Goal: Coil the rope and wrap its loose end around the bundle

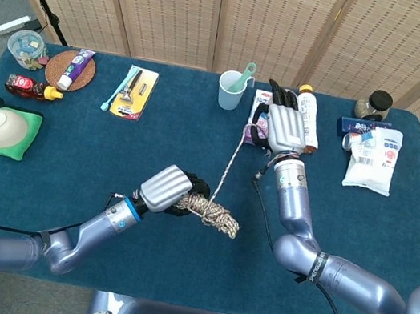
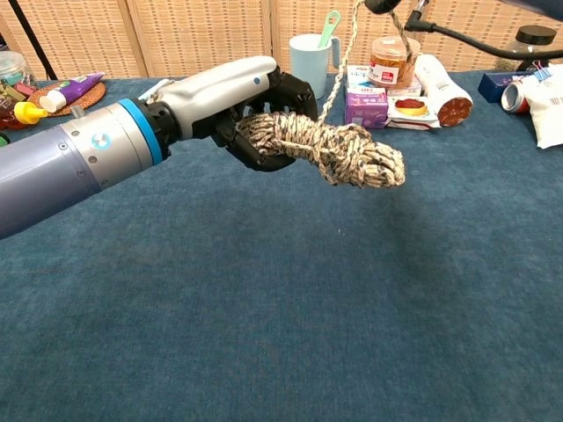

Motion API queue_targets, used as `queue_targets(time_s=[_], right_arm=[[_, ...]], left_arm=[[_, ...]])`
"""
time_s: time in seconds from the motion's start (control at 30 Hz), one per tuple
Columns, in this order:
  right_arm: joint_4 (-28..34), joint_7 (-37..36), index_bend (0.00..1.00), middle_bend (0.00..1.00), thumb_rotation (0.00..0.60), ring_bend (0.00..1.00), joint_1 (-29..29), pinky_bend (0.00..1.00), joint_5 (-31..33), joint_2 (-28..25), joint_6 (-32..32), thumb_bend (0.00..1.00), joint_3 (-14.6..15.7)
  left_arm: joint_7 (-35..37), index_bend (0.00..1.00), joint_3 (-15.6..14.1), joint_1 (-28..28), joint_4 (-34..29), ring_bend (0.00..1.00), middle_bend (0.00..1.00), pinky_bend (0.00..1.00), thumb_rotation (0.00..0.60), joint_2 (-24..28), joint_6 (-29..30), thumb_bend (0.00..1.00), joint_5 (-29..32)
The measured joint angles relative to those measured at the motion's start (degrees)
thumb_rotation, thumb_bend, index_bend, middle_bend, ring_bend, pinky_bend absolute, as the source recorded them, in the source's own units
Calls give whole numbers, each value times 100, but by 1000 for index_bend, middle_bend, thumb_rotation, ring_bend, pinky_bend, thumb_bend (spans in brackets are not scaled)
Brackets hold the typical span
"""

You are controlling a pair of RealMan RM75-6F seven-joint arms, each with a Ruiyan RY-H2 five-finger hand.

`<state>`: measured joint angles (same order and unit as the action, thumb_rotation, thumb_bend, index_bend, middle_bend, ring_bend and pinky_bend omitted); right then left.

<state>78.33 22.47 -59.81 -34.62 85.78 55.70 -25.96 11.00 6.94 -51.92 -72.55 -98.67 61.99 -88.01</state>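
Note:
My left hand (image 1: 165,188) (image 2: 236,99) grips one end of the coiled speckled rope bundle (image 1: 213,216) (image 2: 330,149), holding it level above the blue table (image 1: 73,149). A taut loose strand (image 1: 230,165) (image 2: 341,61) rises from the bundle's middle to my right hand (image 1: 282,126), which holds its end high near the back of the table. In the chest view only the underside of the right hand (image 2: 387,5) shows at the top edge.
Behind the right hand stand a light blue mug with a spoon (image 1: 230,88), a jar (image 2: 394,60), small boxes (image 2: 362,97) and a bottle (image 1: 306,119). A white bag (image 1: 373,159) lies far right. A razor pack (image 1: 134,92), toothpaste (image 1: 76,68) and a bowl (image 1: 3,129) sit left.

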Motion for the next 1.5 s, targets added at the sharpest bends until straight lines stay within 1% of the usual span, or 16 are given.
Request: queue_targets(time_s=[0.1,0.2,0.33,0.47,0.7,0.87,1.07,1.23,1.43,1.5], right_arm=[[-143,-257,744,0,600,0,47,0,79,70,-293,534,36],[-197,-408,744,0,600,0,110,0,113,97,-493,534,117],[-262,-395,745,0,600,0,203,0,-7,148,-531,534,386],[-290,-379,746,0,600,0,287,0,-115,231,-528,535,560],[-6,-338,748,0,600,0,504,0,-337,261,-418,535,877],[411,-328,749,0,600,0,788,0,-728,183,-214,534,1206],[662,-340,750,0,600,0,1006,0,-1032,86,-100,534,1430],[826,-296,750,0,600,0,1199,0,-1313,20,-16,534,1658],[991,-291,751,0,600,0,1348,0,-1506,-51,13,535,1764],[1035,-301,751,0,600,0,1380,0,-1545,-67,12,534,1774]], left_arm=[[183,715,67,38,-272,515,543,674,600,132,2,595,71],[244,717,219,74,-387,515,543,674,600,178,27,595,229],[246,719,521,125,-478,515,543,674,600,75,101,596,598],[141,718,754,157,-565,515,543,674,600,-85,181,596,865],[-498,719,1078,159,-584,515,543,674,600,-430,470,595,1175],[-985,718,1391,114,-539,515,543,674,600,-758,703,595,1462],[-1138,718,1537,75,-443,516,543,674,600,-922,790,595,1598],[-1131,719,1687,48,-374,516,543,674,600,-1006,811,594,1712],[-1117,718,1843,31,-448,516,543,674,600,-1037,777,594,1896],[-1159,718,1853,27,-477,516,543,674,600,-1035,772,593,1910]])
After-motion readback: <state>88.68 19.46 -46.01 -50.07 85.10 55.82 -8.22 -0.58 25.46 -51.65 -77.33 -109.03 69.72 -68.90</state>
